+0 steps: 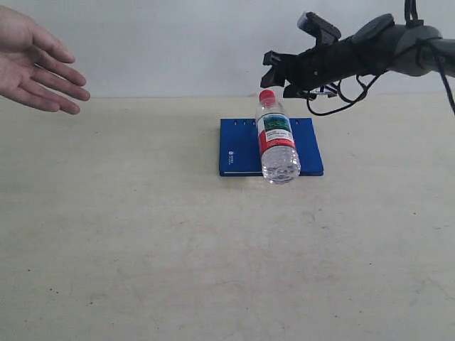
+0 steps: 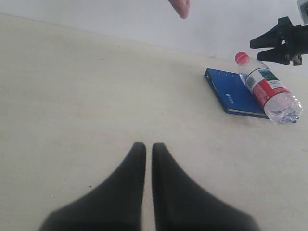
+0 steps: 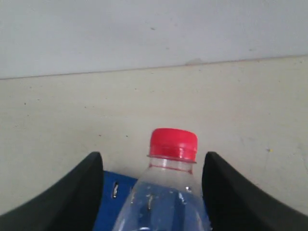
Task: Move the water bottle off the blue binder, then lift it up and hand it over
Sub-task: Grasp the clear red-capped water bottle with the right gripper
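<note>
- Exterior: the bottle lies on its side on the binder, cap toward the far edge, base jutting past the near edge. The right gripper hovers just above and behind the cap, jaws apart, holding nothing. An open hand waits at far left.
- Left wrist: the left gripper is pinched closed and empty over the bare table, well apart from bottle and binder.
- Right wrist: the wide jaws flank the cap and neck, touching neither.
- Step, as I judge it: reaching to grasp, with the bottle not yet moved. The next move calls for lowering around the neck, closing firmly, and taking the bottle off the binder without letting it roll.
</note>
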